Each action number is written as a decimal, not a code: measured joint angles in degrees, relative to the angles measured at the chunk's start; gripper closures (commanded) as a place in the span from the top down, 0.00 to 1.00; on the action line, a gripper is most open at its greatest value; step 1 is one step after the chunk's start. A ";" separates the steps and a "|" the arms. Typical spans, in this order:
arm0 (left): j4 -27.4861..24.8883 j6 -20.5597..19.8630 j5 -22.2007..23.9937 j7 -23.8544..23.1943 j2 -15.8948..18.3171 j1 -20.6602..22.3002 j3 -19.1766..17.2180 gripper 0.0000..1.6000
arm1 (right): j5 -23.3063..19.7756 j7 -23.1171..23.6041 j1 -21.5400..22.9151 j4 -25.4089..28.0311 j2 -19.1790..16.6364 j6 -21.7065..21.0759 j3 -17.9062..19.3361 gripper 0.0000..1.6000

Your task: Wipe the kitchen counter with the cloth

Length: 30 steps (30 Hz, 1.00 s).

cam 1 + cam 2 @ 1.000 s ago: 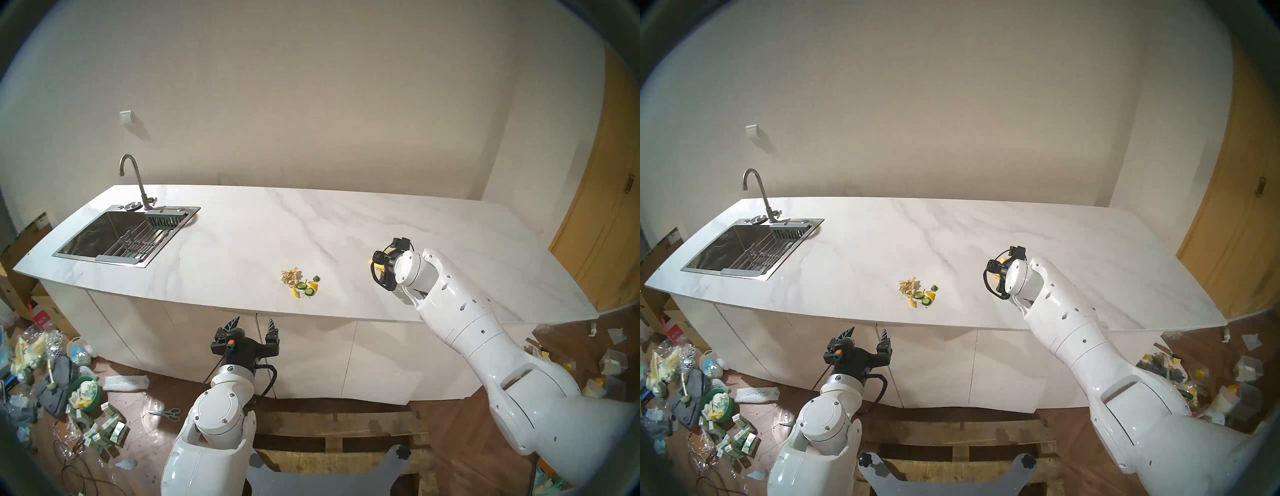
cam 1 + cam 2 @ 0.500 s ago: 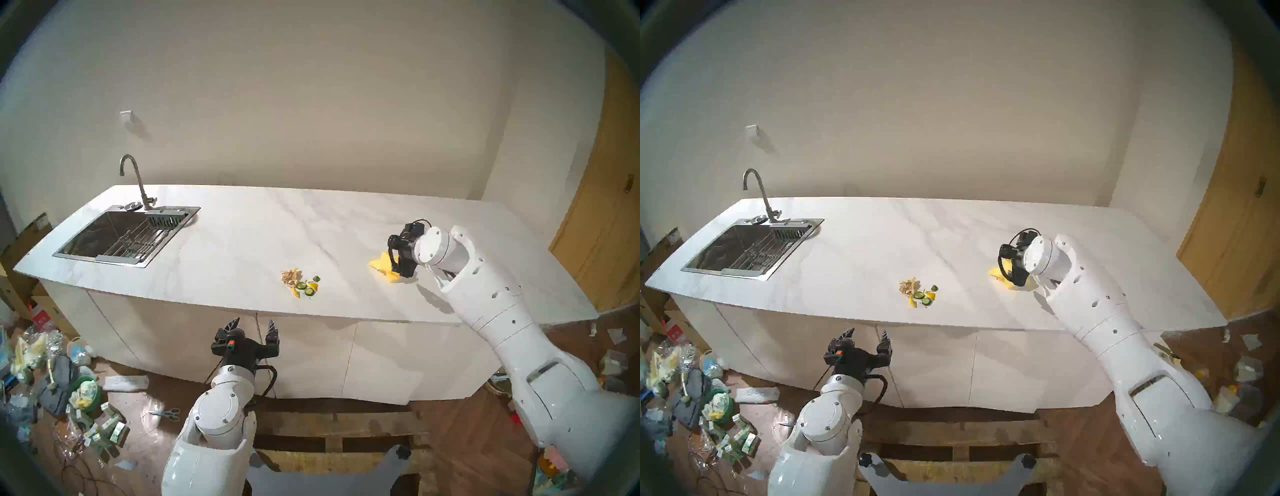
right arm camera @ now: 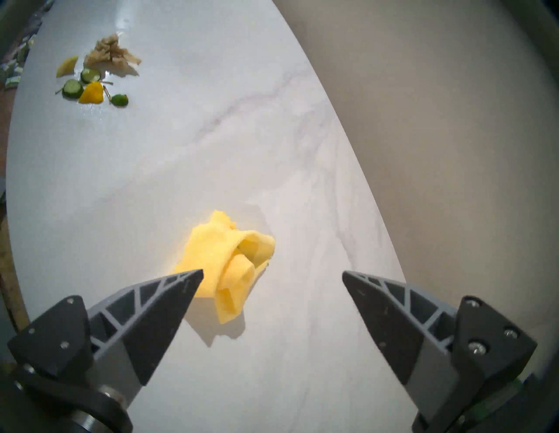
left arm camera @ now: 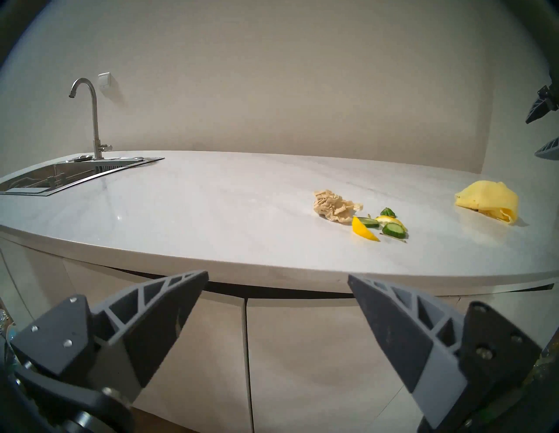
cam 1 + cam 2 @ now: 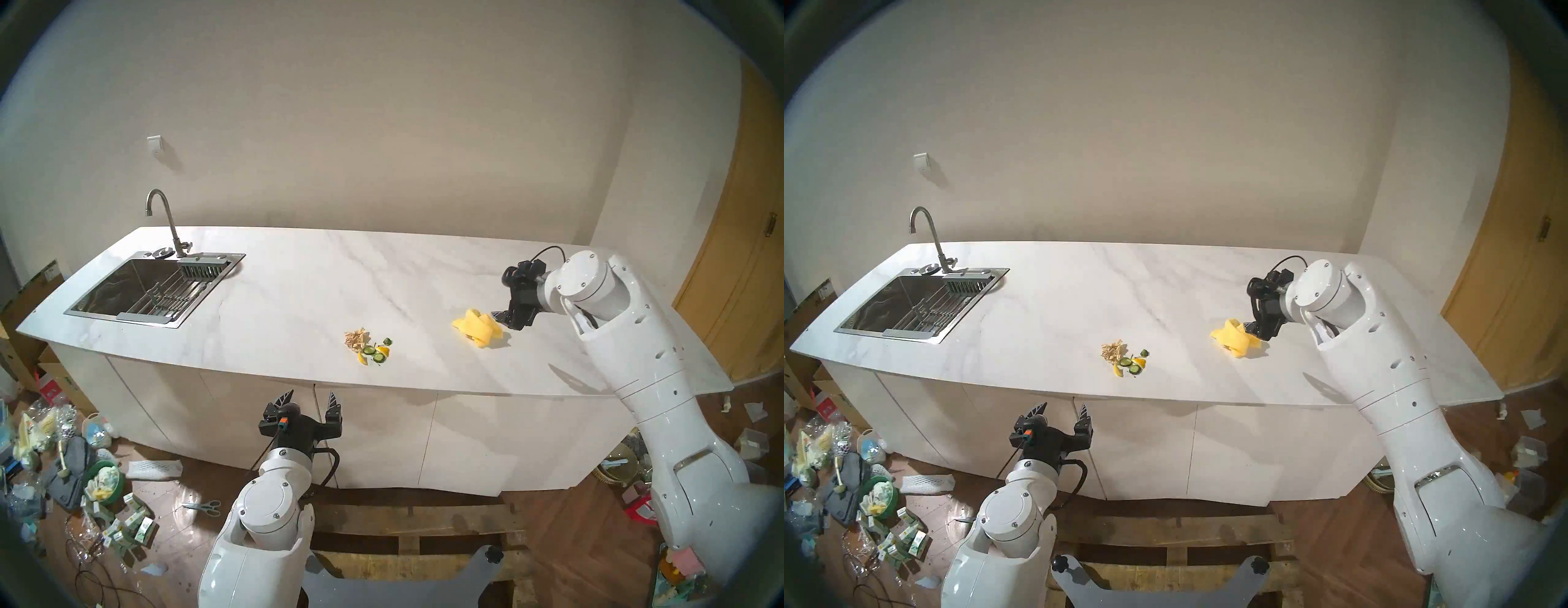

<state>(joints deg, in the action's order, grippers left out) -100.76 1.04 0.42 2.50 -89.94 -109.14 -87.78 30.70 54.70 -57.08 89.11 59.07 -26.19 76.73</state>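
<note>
Right pincer up off cloth (wrist-cam only)

A heap of beige shreds lies near the front edge of the stone top, and just beside it sit cucumber slices, yellow fruit wedges and a small green stem end. On the wooden floor to the left, scissors lie open near a white foam net sleeve, a green bowl full of scraps and scattered small cartons. A wooden door stands at far right. A light switch sits on the beige wall.
</note>
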 measured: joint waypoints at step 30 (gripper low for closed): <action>-0.07 0.01 0.00 0.08 0.01 0.09 0.11 1.00 | -15.23 -2.56 -17.56 22.52 7.53 -10.77 24.50 1.00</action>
<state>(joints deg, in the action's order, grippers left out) -100.83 1.05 0.42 2.58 -89.93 -109.05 -87.68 15.47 52.14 -74.64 111.63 66.60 -36.96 101.23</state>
